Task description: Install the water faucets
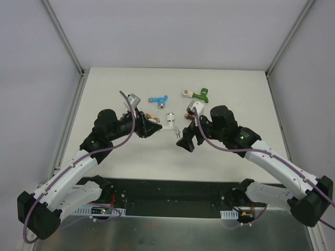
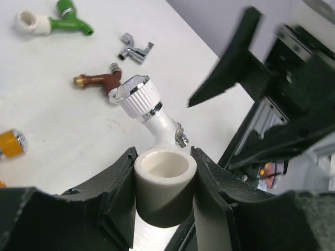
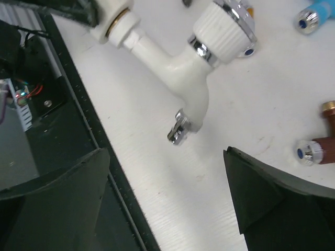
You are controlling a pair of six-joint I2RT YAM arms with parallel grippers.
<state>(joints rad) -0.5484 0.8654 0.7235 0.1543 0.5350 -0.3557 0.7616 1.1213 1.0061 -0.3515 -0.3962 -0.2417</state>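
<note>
My left gripper is shut on a short white pipe fitting. The white water faucet sticks out of the fitting's far end, its ribbed chrome-topped knob up and its silvery spout tip low. My right gripper stands open just below that faucet, with nothing between its fingers. From above, the left gripper and the right gripper face each other with the white faucet between them. Brown, green, grey and orange faucets lie loose on the table.
A blue faucet and the green one, with a white fitting on its end, lie behind the grippers. A black strip runs along the table's near edge. Frame posts stand at the back corners.
</note>
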